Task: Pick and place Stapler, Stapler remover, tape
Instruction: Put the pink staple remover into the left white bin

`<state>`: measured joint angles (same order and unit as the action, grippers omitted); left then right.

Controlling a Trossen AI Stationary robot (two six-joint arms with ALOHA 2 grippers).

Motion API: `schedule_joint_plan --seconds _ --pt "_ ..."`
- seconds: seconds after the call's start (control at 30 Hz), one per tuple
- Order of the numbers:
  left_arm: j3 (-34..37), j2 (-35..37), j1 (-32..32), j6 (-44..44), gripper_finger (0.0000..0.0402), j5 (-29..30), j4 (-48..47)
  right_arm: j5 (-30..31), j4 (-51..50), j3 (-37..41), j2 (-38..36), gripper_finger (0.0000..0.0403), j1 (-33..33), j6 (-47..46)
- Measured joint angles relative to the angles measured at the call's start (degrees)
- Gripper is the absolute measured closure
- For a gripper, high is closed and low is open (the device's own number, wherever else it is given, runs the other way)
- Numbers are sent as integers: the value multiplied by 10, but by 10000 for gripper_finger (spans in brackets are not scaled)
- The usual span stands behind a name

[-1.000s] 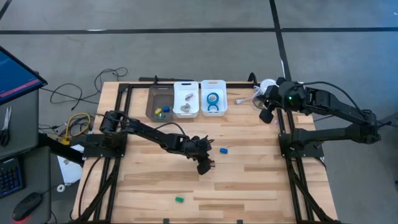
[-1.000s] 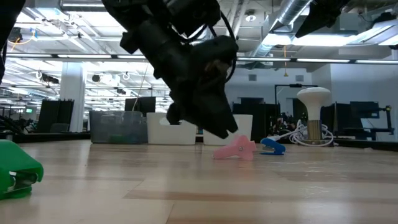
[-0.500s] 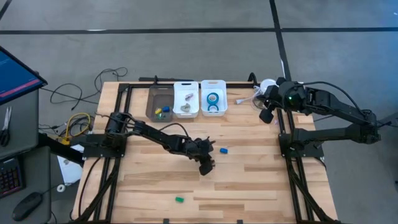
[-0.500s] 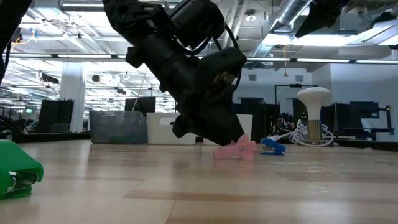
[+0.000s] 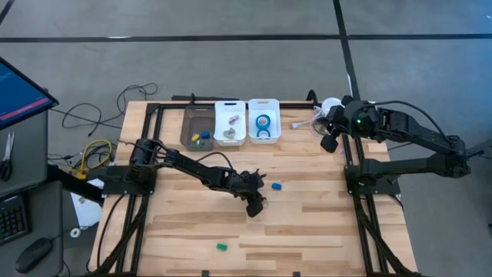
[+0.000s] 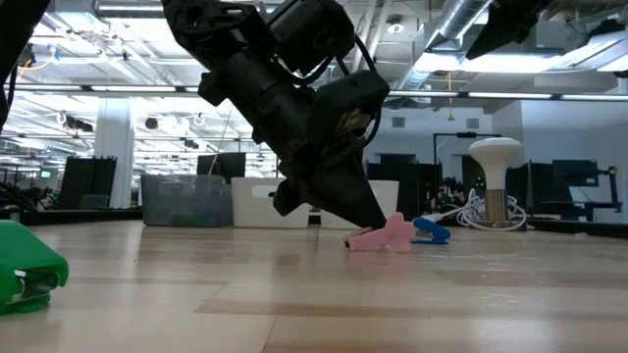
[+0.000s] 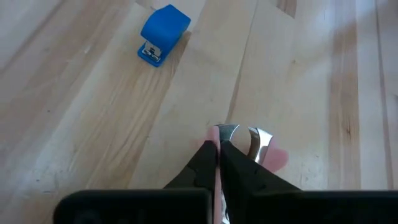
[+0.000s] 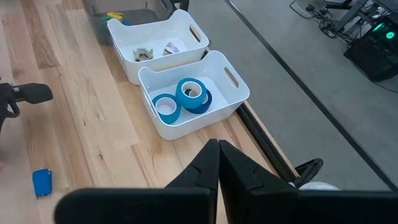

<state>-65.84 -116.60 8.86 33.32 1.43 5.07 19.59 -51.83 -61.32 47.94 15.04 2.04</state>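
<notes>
The pink stapler remover (image 6: pixel 385 236) with metal claws lies on the wooden table near its middle. My left gripper (image 7: pixel 219 144) slants down onto it, shut. A small blue stapler (image 7: pixel 163 34) rests flat a little beyond it, toward the right edge. A green stapler (image 6: pixel 25 275) lies near the front edge. Blue tape rolls (image 8: pixel 189 94) lie in a white bin at the far edge. My right gripper (image 8: pixel 217 148) hangs shut, high over the far right corner. My left gripper comes slanting down from the table's left side. One metal claw (image 7: pixel 225 130) sticks out between its shut fingertips, and the other claw (image 7: pixel 259 138) stands outside one finger. The fingers hide the pinched part. The remover rests on the table, its far end (image 6: pixel 400 225) tipped up.
Three bins stand in a row at the far edge: a grey one (image 5: pixel 198 115), a white one (image 5: pixel 230 108) with small items, and the white tape bin (image 5: pixel 264 106). A white lamp-like stand and cables (image 6: pixel 494 191) sit at the far right. Bare wood lies around the remover.
My left gripper has sunk a little toward the table and shut on the stapler remover. The remover has slid slightly toward the blue stapler, and its far end has tipped up.
</notes>
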Motion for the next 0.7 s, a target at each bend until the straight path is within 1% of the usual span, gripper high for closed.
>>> schedule_joint_plan --seconds 0.37,0.5,0.63,0.7 --pt "-1 8 -4 -5 399 0 4 0 0 0 0 402 0 8" --pt "-1 42 -16 -42 400 13 3 0 0 0 0 402 0 10" --pt "-1 87 -42 -77 400 42 -6 0 0 0 0 402 0 10" --pt "-2 113 -56 -92 400 64 -32 0 0 0 0 402 0 10"
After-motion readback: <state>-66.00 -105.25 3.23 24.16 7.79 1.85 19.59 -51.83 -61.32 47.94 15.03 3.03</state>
